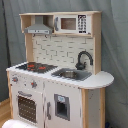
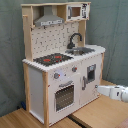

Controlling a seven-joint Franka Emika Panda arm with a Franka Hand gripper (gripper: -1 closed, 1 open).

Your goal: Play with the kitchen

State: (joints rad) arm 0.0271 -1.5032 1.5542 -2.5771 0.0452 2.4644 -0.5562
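1. The kitchen (image 1: 55, 70) (image 2: 62, 60) is seen filling the centre of the frame in both exterior views, standing on a wooden floor (image 2: 95, 112) before a grey curtain (image 1: 115, 45).
2. The gripper (image 2: 100, 90) is found only at the lower right of the frame in the second exterior view, as the white end of the arm; it is held low, in front of the right-hand cupboard door of the kitchen, apart from it.
3. Whether its fingers are spread or closed cannot be told.
4. One hob (image 1: 36, 66) (image 2: 51, 59), one sink (image 1: 71, 74) (image 2: 81, 50), one black faucet (image 1: 83, 59) (image 2: 74, 40), one oven door (image 1: 27, 107) (image 2: 65, 96), one grey hood (image 1: 39, 29) (image 2: 49, 21) and one microwave (image 1: 74, 23) (image 2: 76, 11) are counted.
5. Two red rings are seen on the hob.
6. The rounded worktop end (image 1: 100, 79) is shown in both exterior views.
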